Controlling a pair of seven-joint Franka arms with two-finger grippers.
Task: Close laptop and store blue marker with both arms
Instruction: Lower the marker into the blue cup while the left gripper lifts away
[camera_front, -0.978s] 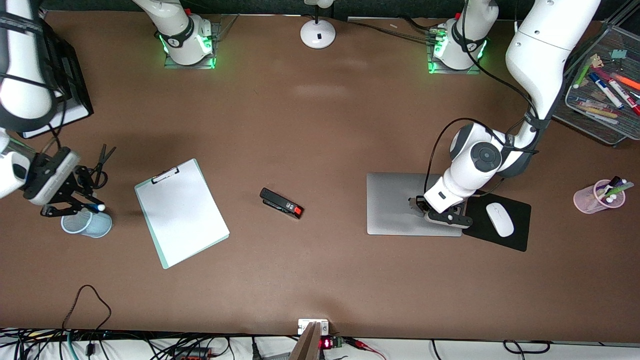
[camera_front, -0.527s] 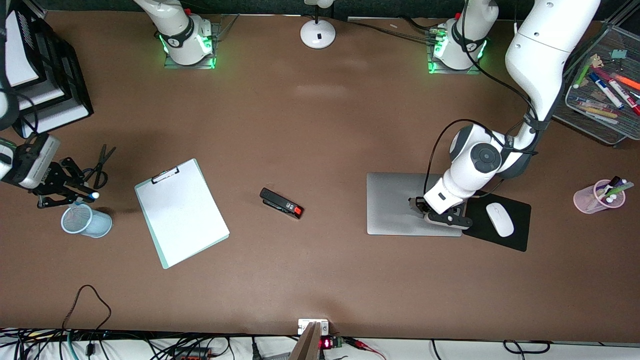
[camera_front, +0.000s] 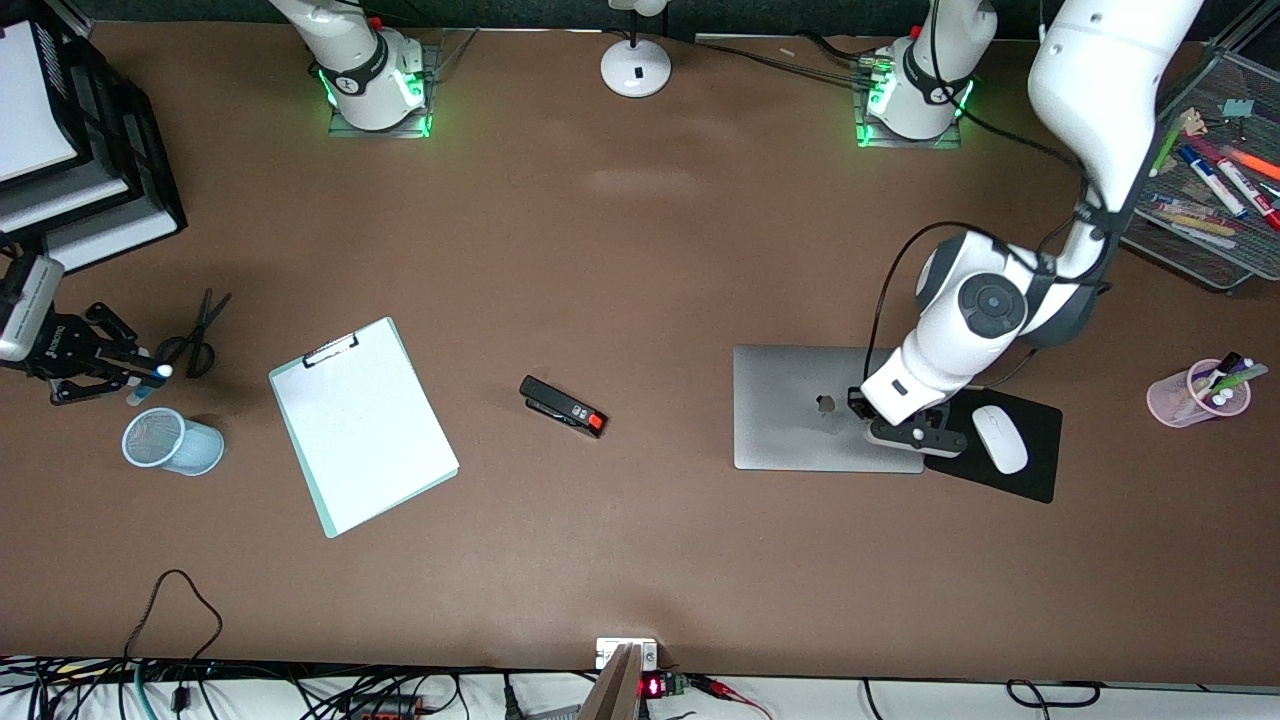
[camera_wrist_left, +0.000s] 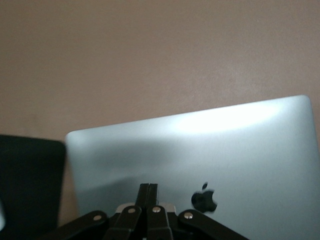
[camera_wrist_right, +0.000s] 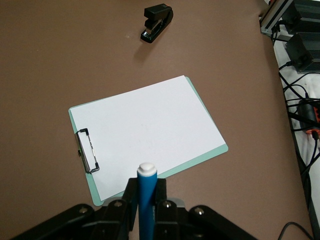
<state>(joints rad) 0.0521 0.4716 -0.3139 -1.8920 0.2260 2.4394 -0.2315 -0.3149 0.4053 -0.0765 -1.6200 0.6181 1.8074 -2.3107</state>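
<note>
Meanwhile right tool grips blue marker.

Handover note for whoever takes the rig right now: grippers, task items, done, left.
Left gripper: shut, empty, over the laptop near the mouse pad edge.
Right gripper: shut on the blue marker, in the air at the right arm's end of the table, above the scissors and mesh cup.
Done: laptop lid is closed flat; marker is picked up.
Left: drop the marker, probably into the mesh cup, then release.
</note>
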